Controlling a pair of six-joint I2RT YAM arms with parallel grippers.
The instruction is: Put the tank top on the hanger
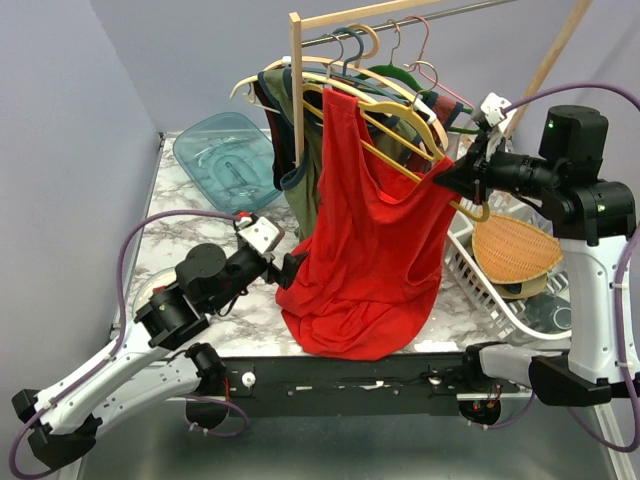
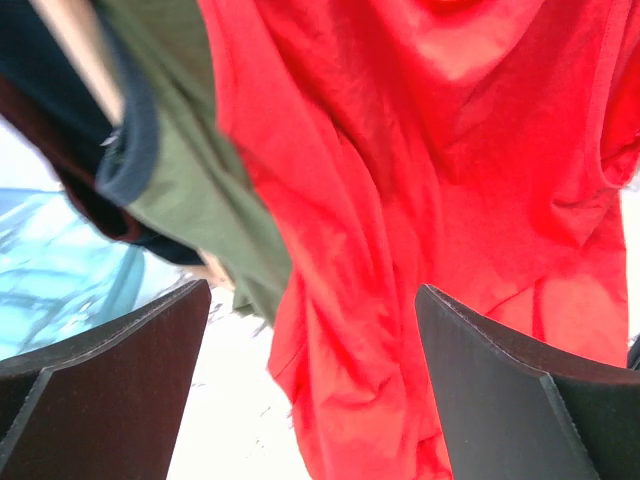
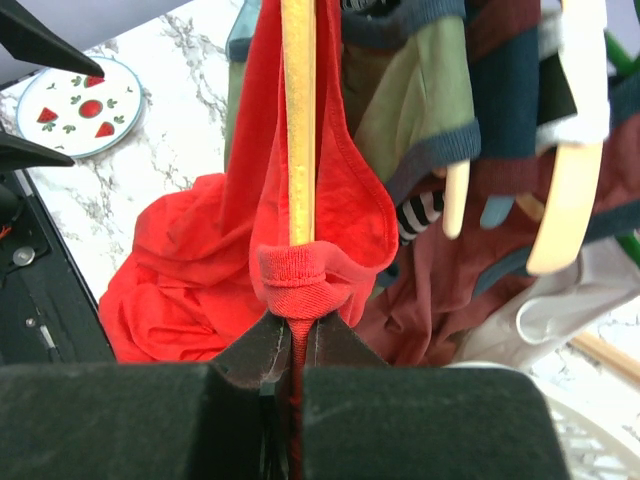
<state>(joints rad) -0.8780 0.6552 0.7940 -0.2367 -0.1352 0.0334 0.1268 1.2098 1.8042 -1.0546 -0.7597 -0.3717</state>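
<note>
Top external view. A clear blue bin (image 1: 225, 155) lies at the left rear of the table (image 1: 190, 225); nothing can be made out in it. A white wire basket (image 1: 480, 290) on the right holds a woven tray (image 1: 515, 250) and a clear item too indistinct to name. The tank top (image 1: 370, 250) hangs by one strap from the hanger (image 1: 395, 165), its lower part heaped on the table. The right gripper (image 1: 447, 172) is at the hanger's lower end, where the strap is gathered. The left gripper (image 1: 290, 268) is raised, just beside the garment's left edge.

Left wrist view. The two fingers (image 2: 110, 400) stand wide apart, holding nothing. The tank top hangs beyond the gap (contact with either finger cannot be judged). An olive-green top (image 2: 190, 170) hangs to its left, with the bin behind.

Right wrist view. The jaws are clamped on a bunched roll of the red strap. The hanger's yellow arm runs straight up from that roll; whether the jaws also grip it cannot be told. Cream hangers (image 3: 575, 170) hang to the right, and a patterned plate (image 3: 85, 105) lies on the table at upper left.
</note>
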